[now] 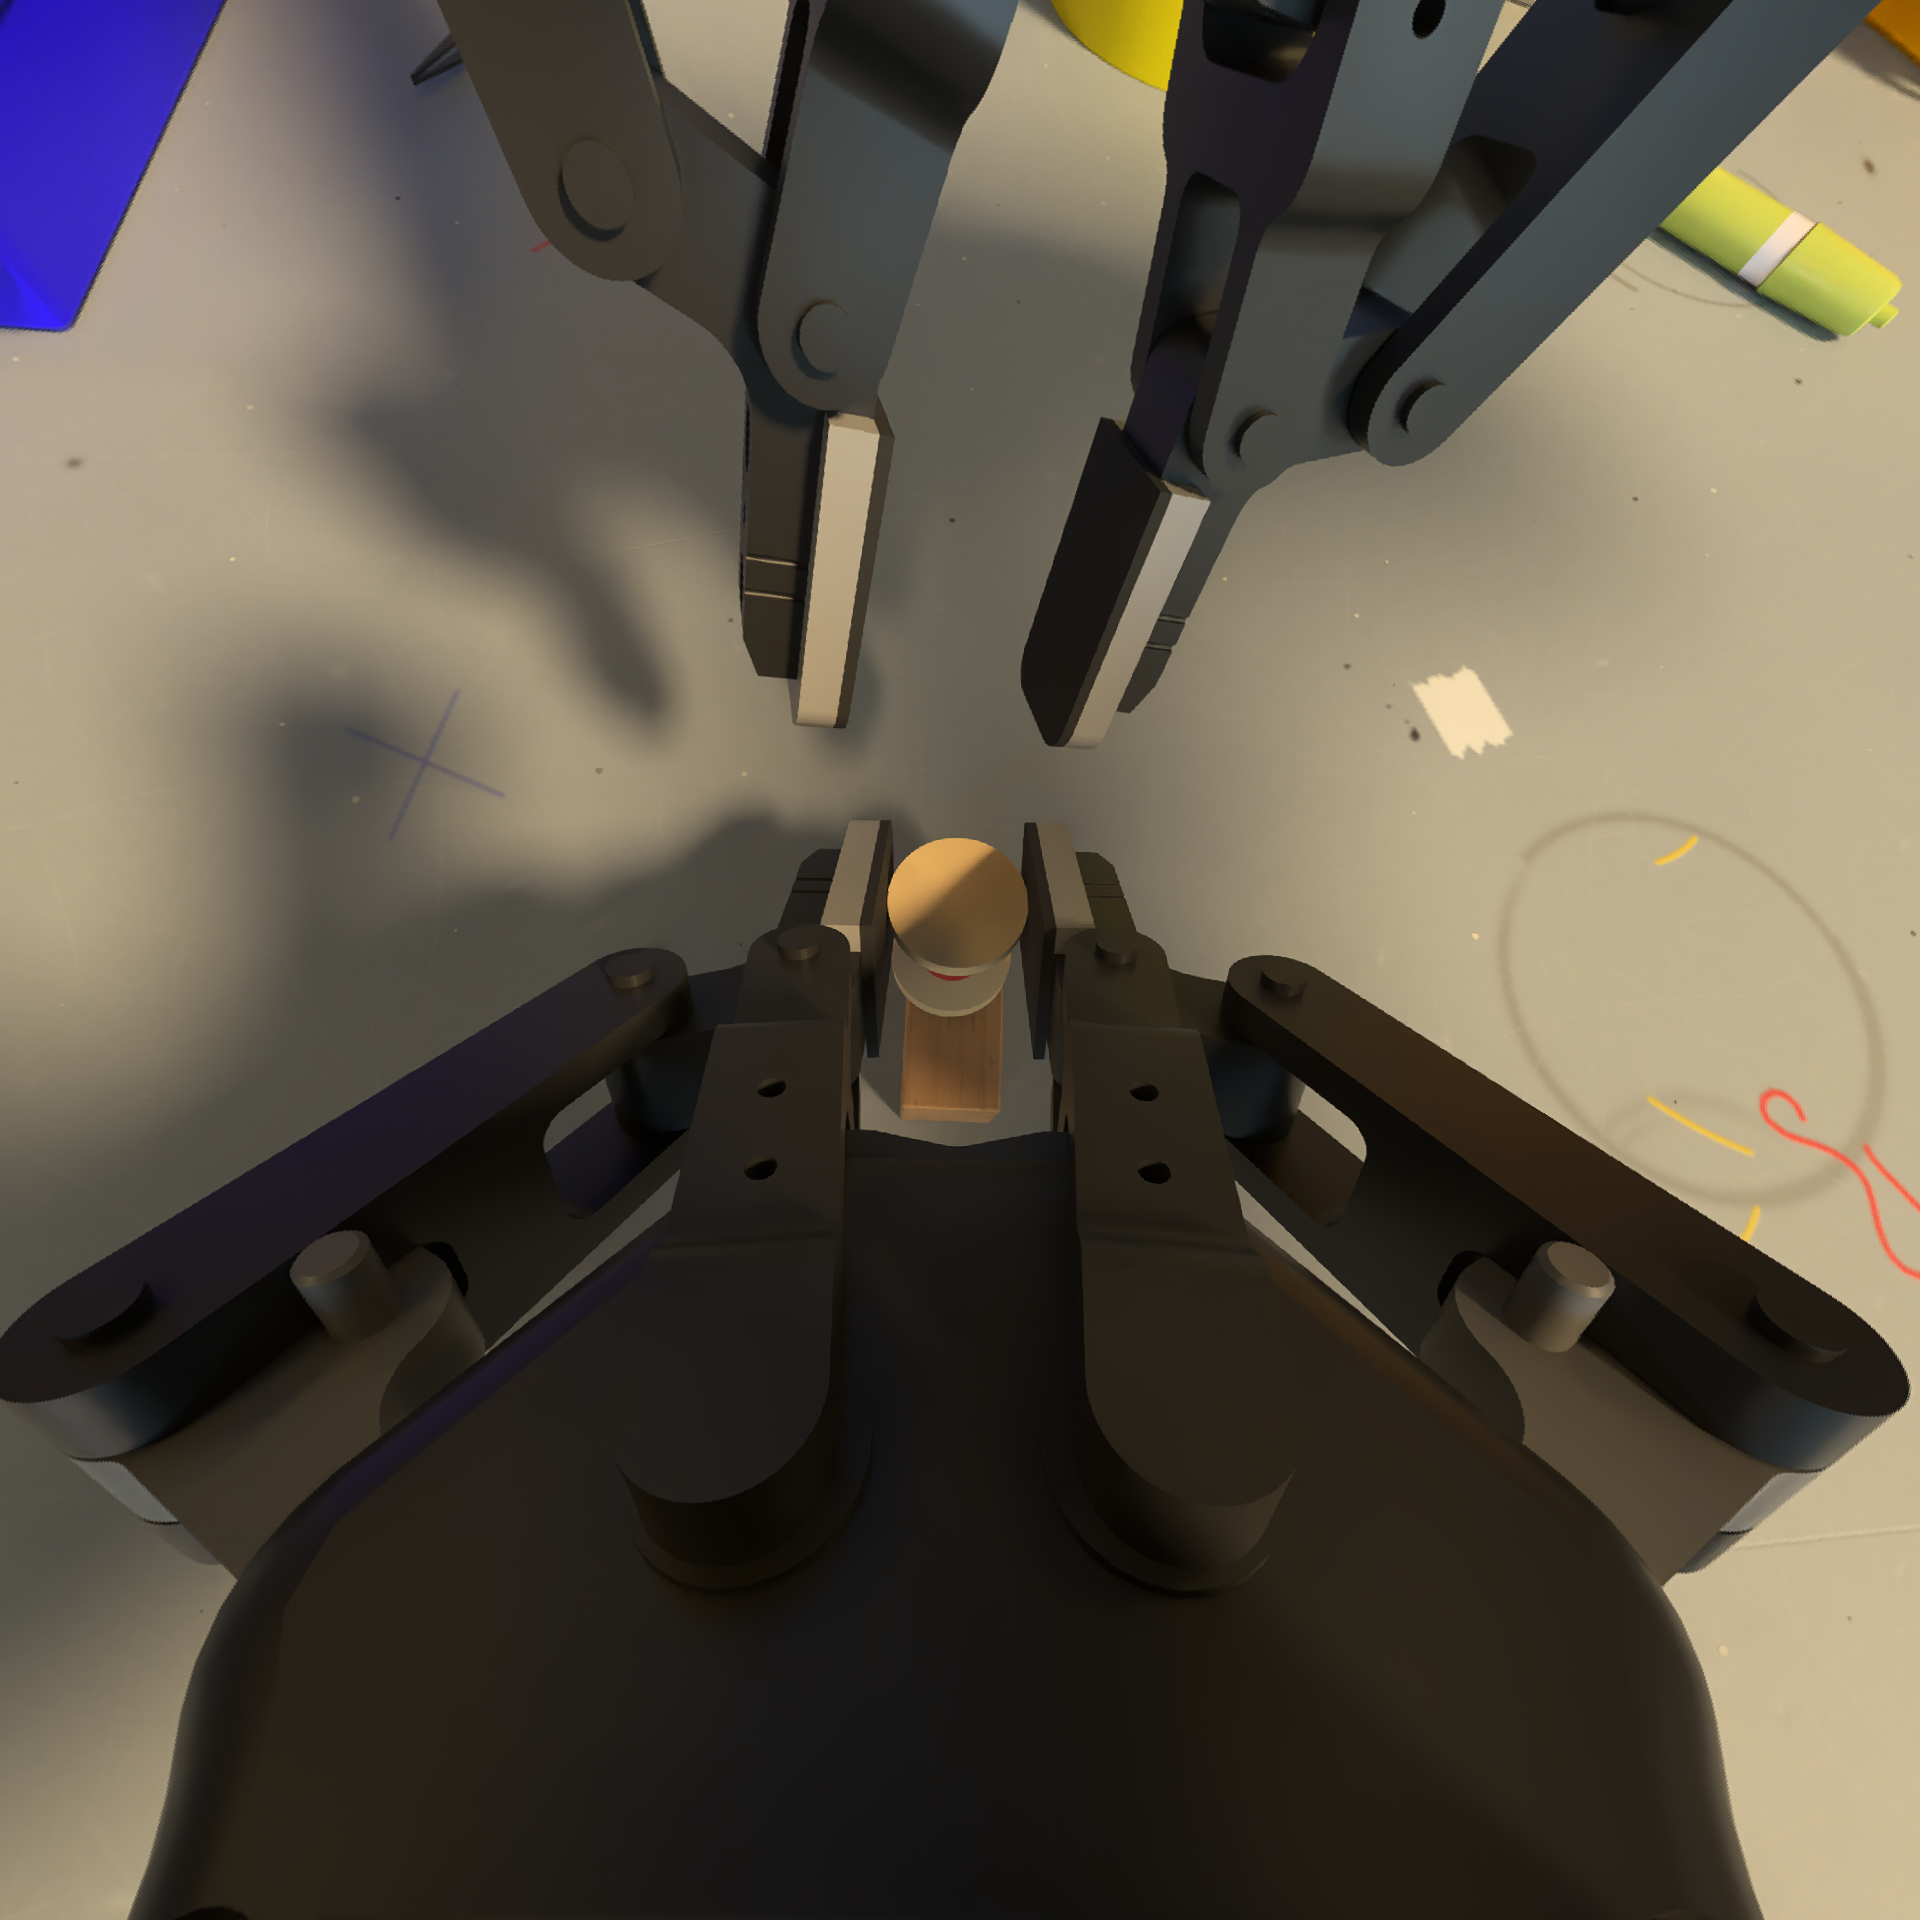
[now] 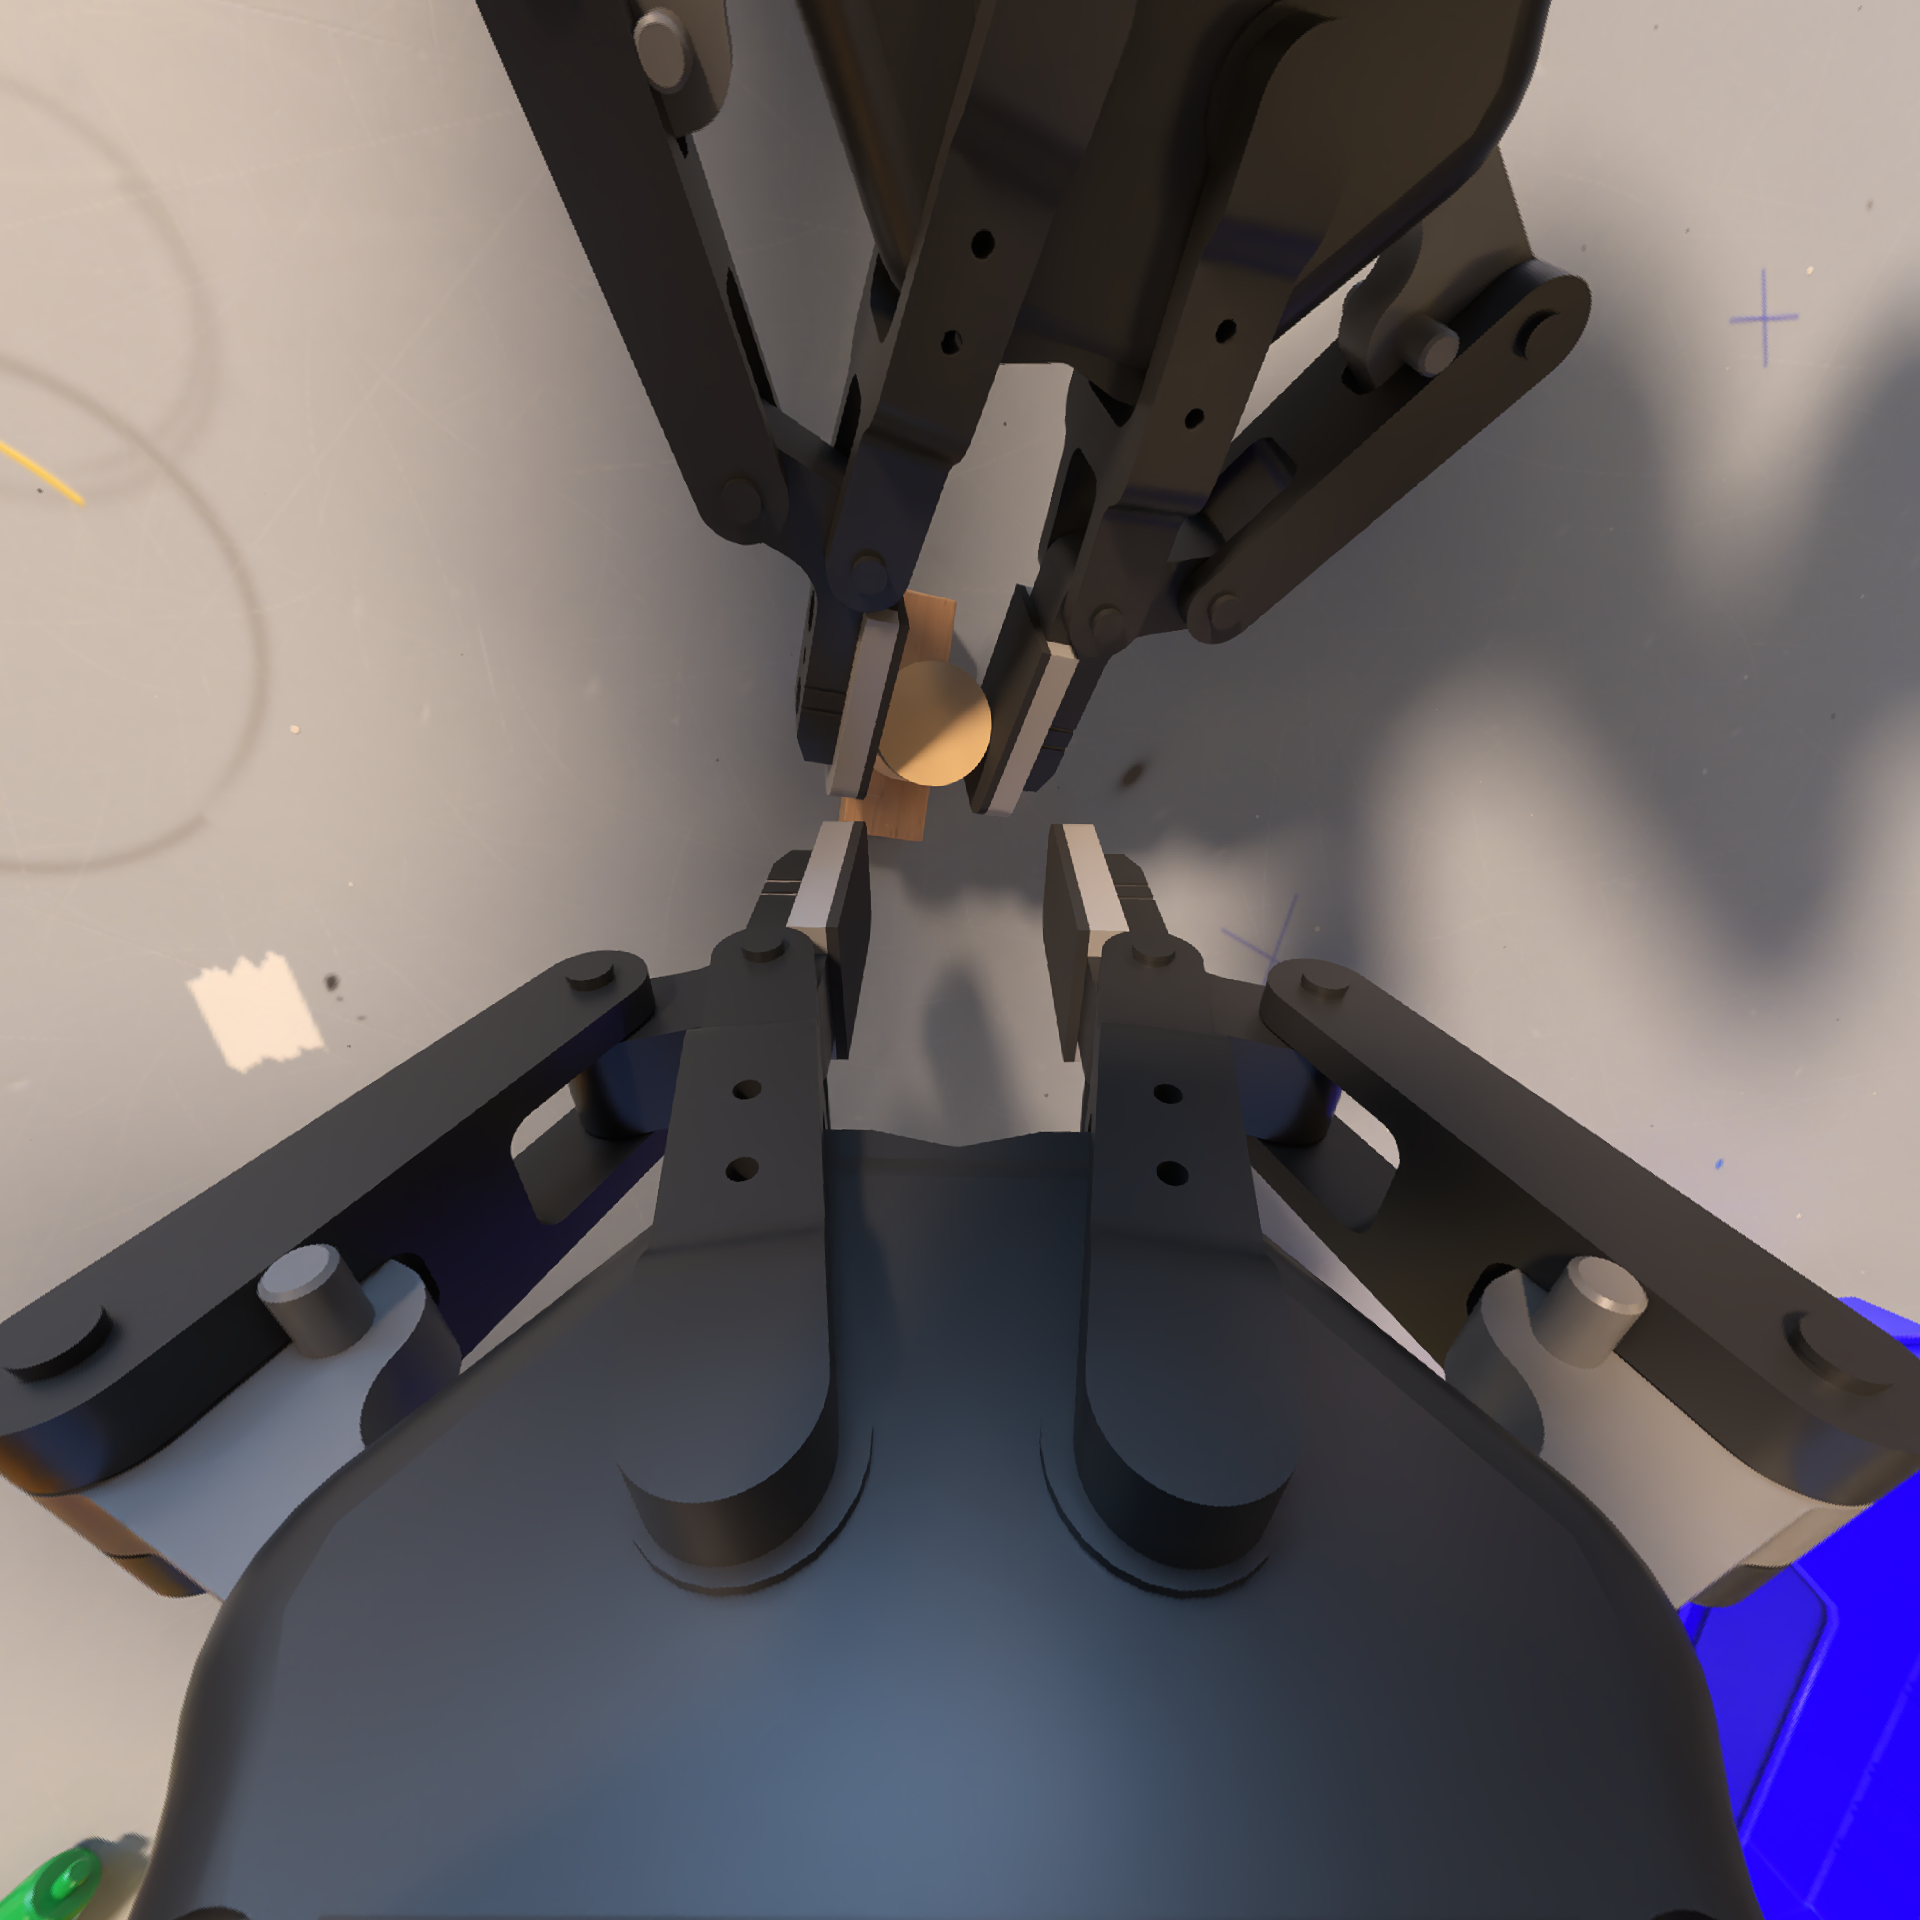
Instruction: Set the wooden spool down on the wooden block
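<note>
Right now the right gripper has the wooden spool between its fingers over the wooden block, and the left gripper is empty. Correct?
Not quite: the arms are swapped. The left gripper has the wooden spool between its fingers over the wooden block, as the left wrist view shows. The right gripper is the empty one, jaws open beside it, in the right wrist view.

The left pincer (image 1: pixel 956 904) seemingly grips the wooden spool (image 1: pixel 957 902) above the wooden block (image 1: pixel 951 1070).

Soft shadows, sharp focus, wide-angle distortion
</note>
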`<action>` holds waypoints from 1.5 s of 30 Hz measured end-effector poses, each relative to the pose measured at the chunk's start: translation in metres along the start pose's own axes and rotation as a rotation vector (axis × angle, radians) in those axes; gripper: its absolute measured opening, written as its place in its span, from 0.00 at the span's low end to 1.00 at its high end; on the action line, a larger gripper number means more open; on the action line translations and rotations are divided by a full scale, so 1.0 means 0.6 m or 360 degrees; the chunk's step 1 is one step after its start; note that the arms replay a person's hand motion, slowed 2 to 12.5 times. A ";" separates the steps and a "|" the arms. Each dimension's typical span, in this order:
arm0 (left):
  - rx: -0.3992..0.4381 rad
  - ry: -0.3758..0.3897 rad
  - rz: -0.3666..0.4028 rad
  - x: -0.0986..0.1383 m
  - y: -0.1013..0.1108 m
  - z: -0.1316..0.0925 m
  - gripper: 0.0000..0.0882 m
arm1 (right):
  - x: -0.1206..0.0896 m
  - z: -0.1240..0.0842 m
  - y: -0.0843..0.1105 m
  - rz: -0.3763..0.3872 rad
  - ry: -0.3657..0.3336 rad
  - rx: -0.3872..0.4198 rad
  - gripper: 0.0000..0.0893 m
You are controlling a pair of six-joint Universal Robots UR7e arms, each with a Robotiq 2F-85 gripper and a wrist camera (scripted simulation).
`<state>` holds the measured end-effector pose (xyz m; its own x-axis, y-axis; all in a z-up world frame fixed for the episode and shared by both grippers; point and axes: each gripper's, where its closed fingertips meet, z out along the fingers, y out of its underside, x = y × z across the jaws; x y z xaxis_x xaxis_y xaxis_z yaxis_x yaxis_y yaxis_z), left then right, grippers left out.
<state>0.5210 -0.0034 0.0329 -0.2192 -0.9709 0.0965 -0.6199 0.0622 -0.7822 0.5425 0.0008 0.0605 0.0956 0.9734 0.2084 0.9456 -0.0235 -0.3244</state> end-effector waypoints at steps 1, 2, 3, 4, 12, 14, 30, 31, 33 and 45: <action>0.0000 0.0000 0.0000 0.000 0.000 0.000 0.25 | 0.000 0.000 0.000 -0.0002 -0.0001 0.0000 0.34; -0.0001 0.0000 0.0001 0.000 0.000 0.000 0.25 | 0.001 0.000 0.000 -0.0007 -0.0002 0.0001 0.33; -0.0002 0.0001 0.0001 0.000 0.000 0.000 0.25 | 0.001 0.001 0.000 -0.0012 -0.0003 0.0001 0.32; -0.0003 0.0001 0.0001 0.000 0.001 0.000 0.25 | 0.001 0.001 0.000 -0.0017 -0.0005 0.0002 0.31; -0.0010 -0.0003 0.0004 0.000 0.001 0.000 0.25 | 0.002 0.003 -0.002 -0.0004 -0.0036 0.0027 0.28; -0.0014 -0.0003 0.0005 0.000 0.002 0.000 0.25 | 0.002 0.004 -0.002 0.0000 -0.0042 0.0029 0.28; -0.0024 0.0007 0.0010 0.001 0.002 -0.001 0.25 | -0.005 0.007 -0.001 0.0053 -0.0026 -0.0006 0.31; -0.0024 0.0008 0.0009 0.001 0.002 -0.001 0.25 | -0.005 0.007 -0.001 0.0059 -0.0020 -0.0005 0.31; -0.0023 0.0011 0.0007 0.001 0.002 -0.001 0.25 | -0.005 0.006 -0.002 0.0077 -0.0009 -0.0005 0.32; -0.0027 0.0020 0.0013 0.001 0.002 -0.001 0.25 | -0.002 -0.001 0.001 0.0282 0.0098 -0.0023 0.37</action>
<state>0.5194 -0.0039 0.0326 -0.2336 -0.9674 0.0978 -0.6306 0.0742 -0.7725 0.5430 -0.0006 0.0604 0.2795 0.9379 0.2053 0.9165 -0.1970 -0.3481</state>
